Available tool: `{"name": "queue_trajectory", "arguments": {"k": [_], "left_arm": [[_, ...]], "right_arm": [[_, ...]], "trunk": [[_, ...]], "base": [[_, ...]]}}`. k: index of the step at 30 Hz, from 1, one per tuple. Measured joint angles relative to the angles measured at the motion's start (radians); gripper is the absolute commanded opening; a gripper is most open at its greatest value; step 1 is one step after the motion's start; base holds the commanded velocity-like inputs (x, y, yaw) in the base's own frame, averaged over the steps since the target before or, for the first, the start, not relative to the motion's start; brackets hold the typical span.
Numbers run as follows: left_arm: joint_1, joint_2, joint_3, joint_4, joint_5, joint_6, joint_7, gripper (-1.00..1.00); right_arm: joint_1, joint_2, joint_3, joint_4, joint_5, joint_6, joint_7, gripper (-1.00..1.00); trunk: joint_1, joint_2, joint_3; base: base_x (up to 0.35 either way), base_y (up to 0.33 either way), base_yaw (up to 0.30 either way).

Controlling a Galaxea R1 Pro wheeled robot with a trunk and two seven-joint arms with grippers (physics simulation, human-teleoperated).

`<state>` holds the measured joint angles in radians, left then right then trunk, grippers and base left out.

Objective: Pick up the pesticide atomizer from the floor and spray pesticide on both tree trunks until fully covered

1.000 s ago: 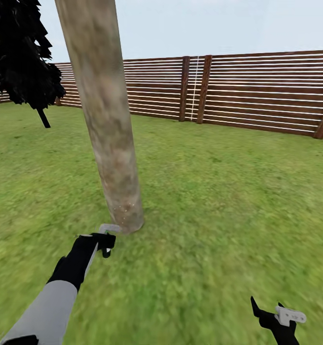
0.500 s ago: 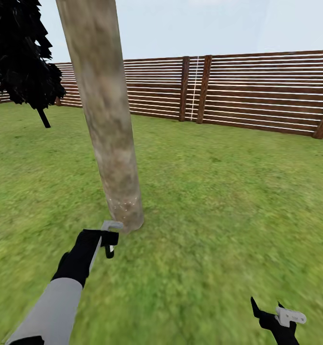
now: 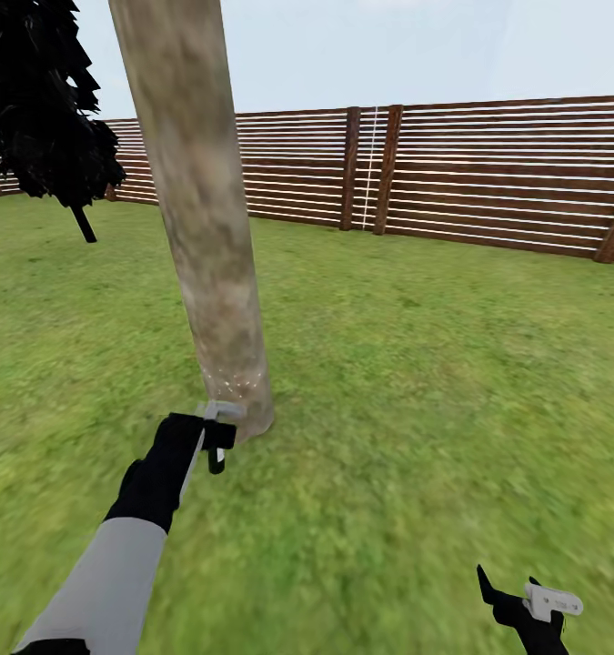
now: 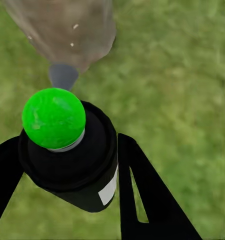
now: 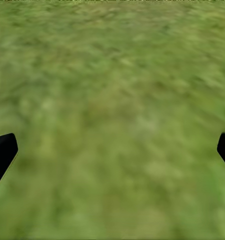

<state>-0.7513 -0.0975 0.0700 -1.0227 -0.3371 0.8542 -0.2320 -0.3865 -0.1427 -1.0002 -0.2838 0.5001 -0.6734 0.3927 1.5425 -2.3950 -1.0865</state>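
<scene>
The left gripper [image 3: 217, 435] hangs low over the floor [image 3: 416, 391] just beside the base of the tree trunk [image 3: 206, 236], its two dark fingers [image 4: 142, 195] closed on the body of the pesticide atomizer [image 4: 72, 155], one on each side; in the left wrist view the bottle is seen almost end-on, a black cylinder with a small white label and a bright green cap [image 4: 53, 118] facing the camera, so its long axis runs roughly along the fingers, toward the ground and the foot of the trunk; a short grey spout [image 4: 62, 76] shows past the cap, pointing at the mottled bark, which lies straight ahead of it and very near, though whether it touches I cannot tell; a few pale specks sit on the bark near the base, which I take for spray; the trunk's own long axis rises nearly upright, leaning slightly, and most of its height above the gripper looks bare of specks, so the coming move likely calls for carrying the nozzle up along that axis while keeping it turned at the bark; the right gripper [image 3: 529, 600] rests well apart at the lower right over grass, jaws wide and empty; a second tree [image 3: 47, 100] stands far off by the fence [image 3: 488, 173].
</scene>
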Motion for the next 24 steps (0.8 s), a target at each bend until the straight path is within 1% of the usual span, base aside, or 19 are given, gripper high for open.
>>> {"name": "queue_trajectory", "arguments": {"k": [1, 3, 4, 5, 6, 7, 8, 9, 10, 11, 12, 13, 15, 16, 18, 20, 23, 24], "left_arm": [[0.0, -0.002, -0.006, 0.0, -0.013, -0.001, 0.0, -1.0], [-0.001, 0.003, -0.008, -0.001, -0.018, -0.001, 0.0, -1.0], [-0.001, 0.013, -0.004, -0.001, -0.025, -0.001, 0.001, -1.0], [-0.002, 0.033, 0.009, -0.001, -0.03, -0.001, 0.002, -1.0], [-0.002, 0.064, 0.026, -0.001, -0.032, -0.001, 0.001, -1.0], [-0.003, 0.087, 0.038, -0.002, -0.03, -0.001, 0.0, -1.0], [-0.007, 0.103, 0.045, -0.002, -0.025, 0.005, 0.0, -1.0], [-0.014, 0.11, 0.049, -0.002, -0.018, 0.018, -0.001, -1.0], [-0.026, 0.105, 0.047, -0.003, -0.009, 0.047, -0.002, -1.0], [-0.033, 0.095, 0.045, -0.008, -0.006, 0.058, -0.002, -1.0], [-0.042, 0.063, 0.044, -0.025, -0.003, 0.065, -0.001, -1.0], [-0.048, 0.037, 0.043, -0.035, 0.0, 0.068, -0.001, -1.0], [-0.067, -0.005, 0.042, -0.043, -0.004, 0.073, 0.0, -1.0], [-0.073, -0.012, 0.042, -0.045, -0.012, 0.083, 0.0, -1.0], [-0.075, -0.009, 0.042, -0.075, -0.019, 0.109, 0.0, -1.0], [-0.074, 0.003, 0.044, -0.128, -0.023, 0.128, -0.002, -1.0], [-0.072, 0.027, 0.048, -0.144, -0.028, 0.131, -0.002, -1.0], [-0.07, 0.031, 0.048, -0.145, -0.024, 0.132, -0.003, -1.0]], "right_arm": [[0.0, 0.0, 0.0, 0.0, 0.0, 0.0, 0.0, 1.0], [0.0, 0.0, 0.0, 0.0, 0.0, 0.0, 0.0, 1.0], [0.0, 0.0, 0.0, 0.0, 0.0, 0.0, 0.0, 1.0], [0.0, 0.0, 0.0, 0.0, 0.0, 0.0, 0.0, 1.0], [0.0, 0.0, 0.0, 0.0, 0.0, 0.0, 0.0, 1.0], [0.0, 0.0, 0.0, 0.0, 0.0, 0.0, 0.0, 1.0], [0.0, 0.0, 0.0, 0.0, 0.0, 0.0, 0.0, 1.0], [0.0, 0.0, 0.0, 0.0, 0.0, 0.0, 0.0, 1.0], [0.0, 0.0, 0.0, 0.0, 0.0, 0.0, 0.0, 1.0], [0.0, 0.0, 0.0, 0.0, 0.0, 0.0, 0.0, 1.0], [0.0, 0.0, 0.0, 0.0, 0.0, 0.0, 0.0, 1.0], [0.0, 0.0, 0.0, 0.0, 0.0, 0.0, 0.0, 1.0], [0.0, 0.0, 0.0, 0.0, 0.0, 0.0, 0.0, 1.0], [0.0, 0.0, 0.0, 0.0, 0.0, 0.0, 0.0, 1.0], [0.0, 0.0, 0.0, 0.0, 0.0, 0.0, 0.0, 1.0], [0.0, 0.0, 0.0, 0.0, 0.0, 0.0, 0.0, 1.0], [0.0, 0.0, 0.0, 0.0, 0.0, 0.0, 0.0, 1.0], [0.0, 0.0, 0.0, 0.0, 0.0, 0.0, 0.0, 1.0]], "trunk": [[0.0, 0.0, 0.0], [0.0, 0.0, 0.0], [0.0, 0.0, 0.0], [0.0, 0.0, 0.0], [0.0, 0.0, 0.0], [0.0, 0.0, 0.0], [0.0, 0.0, 0.0], [0.0, 0.0, 0.0], [0.0, 0.0, 0.0], [0.0, 0.0, 0.0], [0.0, 0.0, 0.0], [0.0, 0.0, 0.0], [0.0, 0.0, 0.0], [0.0, 0.0, 0.0], [0.0, 0.0, 0.0], [0.0, 0.0, 0.0], [0.0, 0.0, 0.0], [0.0, 0.0, 0.0]], "base": [[0.316, 0.059, 0.0], [0.25, 0.048, 0.0], [0.078, 0.014, 0.0], [0.032, 0.006, 0.0], [0.016, 0.003, 0.0], [0.008, 0.002, 0.0], [0.004, 0.001, 0.0], [0.001, 0.0, 0.0], [0.0, 0.0, 0.0], [0.0, 0.0, 0.0], [0.0, 0.0, 0.0], [0.0, 0.0, 0.0], [0.0, 0.0, 0.0], [0.0, 0.0, 0.0], [0.082, 0.027, 0.0], [0.263, 0.157, 0.0], [0.264, 0.167, 0.0], [0.072, 0.045, 0.0]]}}
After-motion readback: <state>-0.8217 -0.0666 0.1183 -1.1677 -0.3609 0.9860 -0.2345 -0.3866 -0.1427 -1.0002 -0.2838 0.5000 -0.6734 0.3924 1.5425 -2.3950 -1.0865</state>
